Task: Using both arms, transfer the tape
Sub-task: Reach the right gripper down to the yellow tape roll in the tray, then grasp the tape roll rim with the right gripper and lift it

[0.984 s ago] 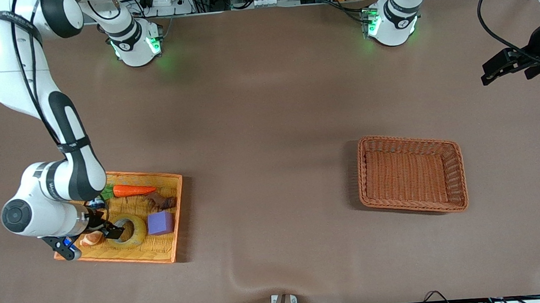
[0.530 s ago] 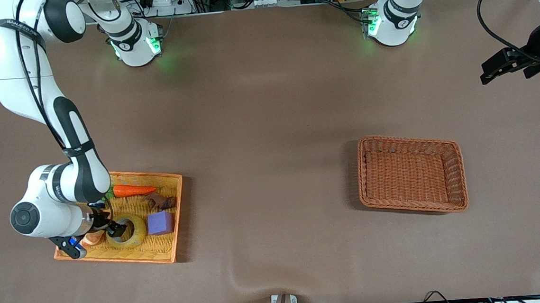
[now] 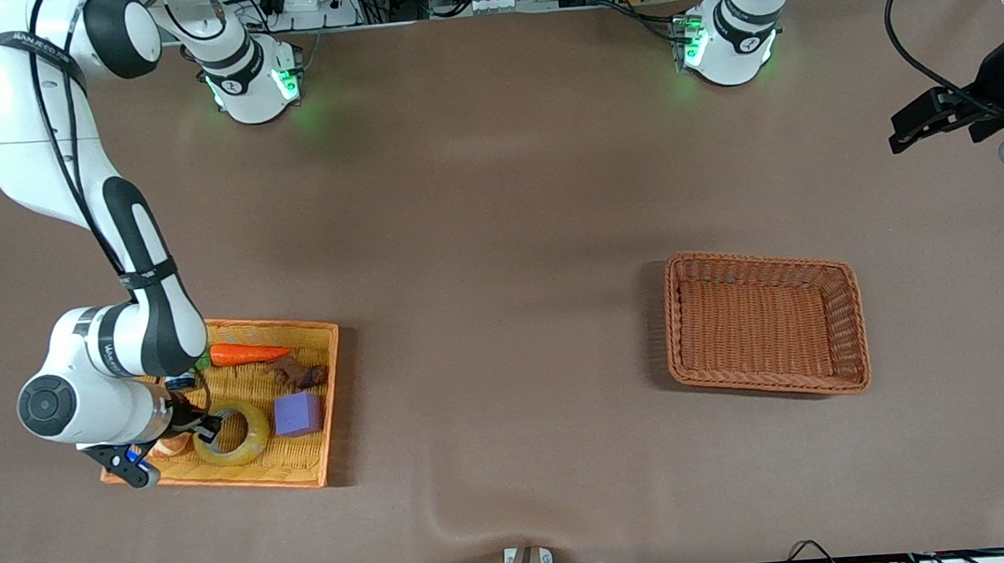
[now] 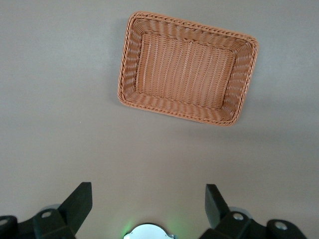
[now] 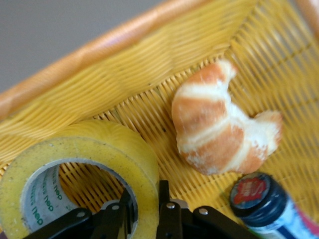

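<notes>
Though half-hidden, right tool (image 5: 144, 211) on tape (image 5: 75, 169)

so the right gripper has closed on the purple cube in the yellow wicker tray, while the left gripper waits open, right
Not quite. The right gripper has shut on the wall of the yellowish ring-shaped tape roll, not the purple cube, as the right wrist view shows. It is in the yellow wicker tray, and the left gripper does wait open.
</notes>
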Controlling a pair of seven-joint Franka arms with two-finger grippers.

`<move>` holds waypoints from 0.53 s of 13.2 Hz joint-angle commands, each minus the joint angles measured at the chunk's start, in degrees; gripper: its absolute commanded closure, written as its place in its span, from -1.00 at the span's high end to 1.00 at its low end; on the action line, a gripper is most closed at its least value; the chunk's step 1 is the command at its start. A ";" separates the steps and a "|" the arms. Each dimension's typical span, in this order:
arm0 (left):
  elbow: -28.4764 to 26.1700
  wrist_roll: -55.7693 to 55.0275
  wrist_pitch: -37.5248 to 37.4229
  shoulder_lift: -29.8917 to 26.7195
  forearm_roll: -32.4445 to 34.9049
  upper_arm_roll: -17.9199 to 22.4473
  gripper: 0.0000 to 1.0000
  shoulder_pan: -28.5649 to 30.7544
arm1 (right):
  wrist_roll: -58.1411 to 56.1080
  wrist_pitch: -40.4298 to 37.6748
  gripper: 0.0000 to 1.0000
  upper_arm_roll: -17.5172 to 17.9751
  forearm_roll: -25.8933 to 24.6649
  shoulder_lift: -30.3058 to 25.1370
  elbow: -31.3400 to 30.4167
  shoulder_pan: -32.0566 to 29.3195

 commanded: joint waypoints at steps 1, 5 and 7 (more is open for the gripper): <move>-0.61 0.76 -0.90 -0.29 -1.48 -0.10 1.00 0.10 | -1.80 -1.55 -1.00 0.12 -2.37 -2.69 1.30 -0.42; -0.61 0.68 -0.81 -0.03 -1.56 -0.18 1.00 0.01 | -7.77 -1.81 -1.00 -0.15 -2.55 -6.64 3.05 -0.68; -0.61 0.68 -0.81 0.06 -1.48 -0.27 1.00 -0.25 | -10.40 -4.87 -1.00 -0.06 -2.46 -9.28 3.41 -1.29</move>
